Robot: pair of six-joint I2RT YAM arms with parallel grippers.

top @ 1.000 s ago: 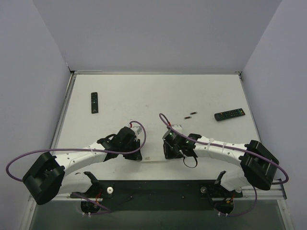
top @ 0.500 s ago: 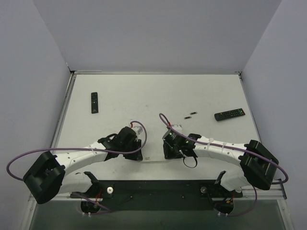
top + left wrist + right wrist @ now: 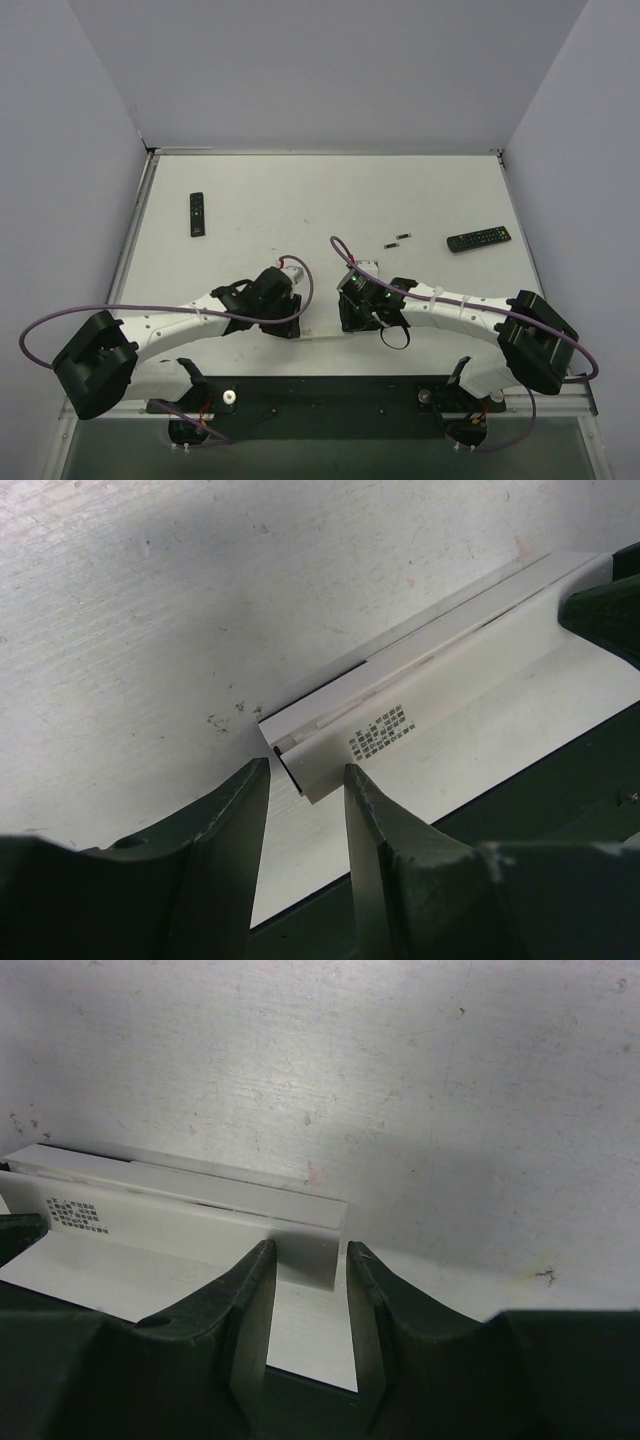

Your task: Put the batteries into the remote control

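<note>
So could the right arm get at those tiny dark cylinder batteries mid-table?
Probably yes: bare table lies between the right gripper and the batteries. It first has to release the flat white plastic remote it grips.

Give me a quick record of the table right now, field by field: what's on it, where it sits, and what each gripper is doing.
white remote: flat on the table near its near edge, between the two grippers
left gripper: fingers either side of one end of it; contact unclear
right gripper: closed on the other end
batteries: loose on the table beyond the right gripper, not loaded
left black remote: far left, untouched
right black remote: far right, untouched
</note>
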